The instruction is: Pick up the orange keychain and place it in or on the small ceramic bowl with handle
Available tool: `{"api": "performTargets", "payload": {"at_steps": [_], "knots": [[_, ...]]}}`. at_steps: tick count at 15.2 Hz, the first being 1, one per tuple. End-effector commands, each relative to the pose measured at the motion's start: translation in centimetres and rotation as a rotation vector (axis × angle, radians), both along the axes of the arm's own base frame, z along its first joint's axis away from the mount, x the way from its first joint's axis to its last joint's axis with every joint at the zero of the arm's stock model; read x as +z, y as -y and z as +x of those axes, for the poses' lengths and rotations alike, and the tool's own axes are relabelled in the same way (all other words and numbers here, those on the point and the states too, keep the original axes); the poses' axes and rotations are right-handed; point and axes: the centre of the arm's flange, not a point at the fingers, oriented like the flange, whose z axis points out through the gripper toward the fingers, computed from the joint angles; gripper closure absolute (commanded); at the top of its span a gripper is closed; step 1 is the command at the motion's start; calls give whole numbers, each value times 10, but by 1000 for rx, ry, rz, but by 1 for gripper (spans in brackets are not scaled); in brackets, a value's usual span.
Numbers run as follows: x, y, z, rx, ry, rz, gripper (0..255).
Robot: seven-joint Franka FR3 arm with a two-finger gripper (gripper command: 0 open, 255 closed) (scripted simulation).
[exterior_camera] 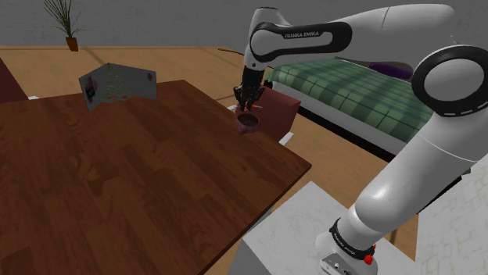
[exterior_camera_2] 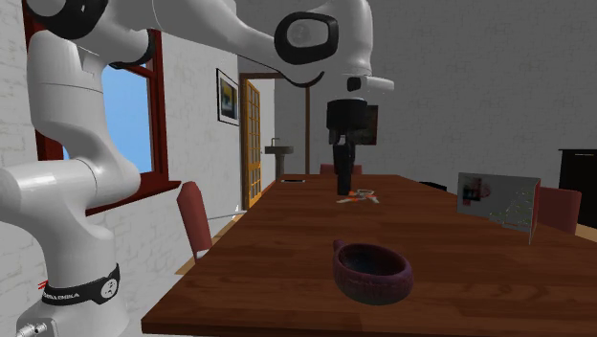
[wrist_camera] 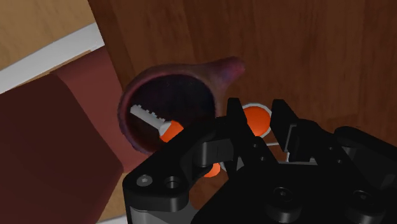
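Note:
My black gripper (exterior_camera: 249,100) hangs just above a small dark purple bowl with a handle (exterior_camera: 249,122), which stands near the wooden table's (exterior_camera: 117,180) right edge. In the wrist view the gripper (wrist_camera: 256,125) is shut on the orange keychain (wrist_camera: 253,117), an orange disc with a white ring. Its pale key (wrist_camera: 147,116) dangles over the mouth of the bowl (wrist_camera: 219,67). In the second exterior view the bowl (exterior_camera_2: 373,274) sits in the foreground. Above it the gripper (exterior_camera_2: 345,188) carries the keychain (exterior_camera_2: 362,198) at its tips.
A dark red chair (exterior_camera: 278,109) stands right beside the table edge by the bowl; the wrist view shows the chair (wrist_camera: 51,153) too. A folded picture card (exterior_camera: 117,84) stands at the table's back. A green bed (exterior_camera: 352,86) lies beyond.

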Motion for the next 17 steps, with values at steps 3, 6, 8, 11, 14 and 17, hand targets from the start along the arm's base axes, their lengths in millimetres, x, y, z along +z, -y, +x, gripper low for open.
{"api": "performTargets", "payload": {"at_steps": [3, 6, 8, 11, 14, 17], "knots": [[-1, 59, -1, 1, 0, 0, 255], [-16, 59, -1, 1, 0, 0, 255], [-27, 59, -1, 1, 0, 0, 255], [-43, 59, -1, 1, 0, 0, 255], [-59, 59, -1, 1, 0, 0, 255], [-75, 59, -1, 1, 0, 0, 255]]}}
